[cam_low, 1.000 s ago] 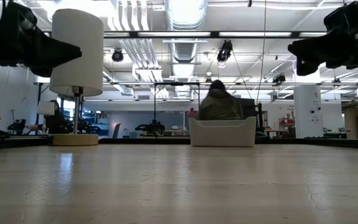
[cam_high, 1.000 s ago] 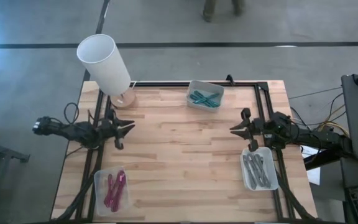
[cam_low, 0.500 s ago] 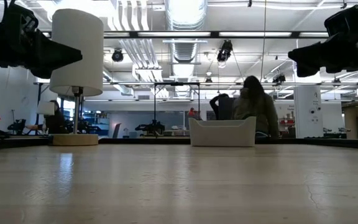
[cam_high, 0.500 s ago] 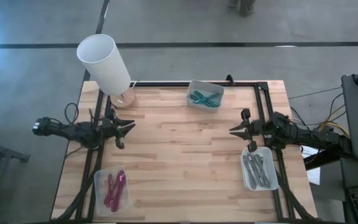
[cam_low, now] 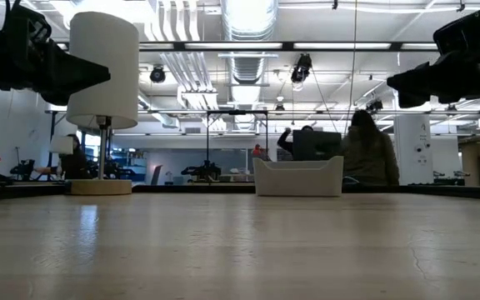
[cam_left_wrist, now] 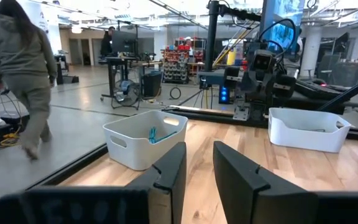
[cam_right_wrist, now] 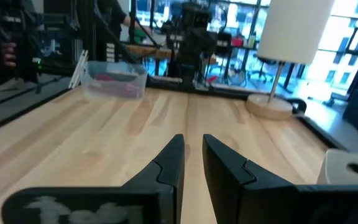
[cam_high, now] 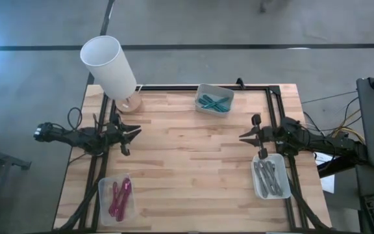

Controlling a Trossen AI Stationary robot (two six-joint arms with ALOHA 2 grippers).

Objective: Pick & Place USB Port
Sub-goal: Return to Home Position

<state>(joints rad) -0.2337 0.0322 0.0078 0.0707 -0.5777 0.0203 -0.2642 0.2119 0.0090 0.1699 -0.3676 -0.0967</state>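
Though tangled into one teal heap, blue striped charger cables (cam_high: 213, 102) plainly inside the gray bin (cam_high: 200, 97), on the same table edge as the lamp (cam_high: 109, 65) and off toward the right arm's side of it. Pink striped charger cables (cam_high: 119, 195) in the transparent bin (cam_high: 102, 188), on the lamp's side of the table (cam_high: 187, 162) but at the opposite edge, well apart from the lamp's base. White striped charger cables (cam_high: 269, 177) in the white bin (cam_high: 257, 188), at the corner diagonally across from the lamp.

Left gripper (cam_high: 137, 130) just past the lamp's base, on the way toward the transparent bin, raised clear of the wood. Arm stretched level from the lamp-side edge, pointing inward across the table. Fingers (cam_left_wrist: 169, 171) a narrow gap apart, gripping nothing.

Right gripper (cam_high: 243, 136) straight across from the left one, far from the lamp, between gray bin and white bin and near the latter's rim. Arm likewise level, aimed back toward the lamp's side. Fingers (cam_right_wrist: 169, 162) a slim slit apart, empty.

Beyond the gray bin, away from the lamp, a person (cam_low: 371, 150) with back turned.
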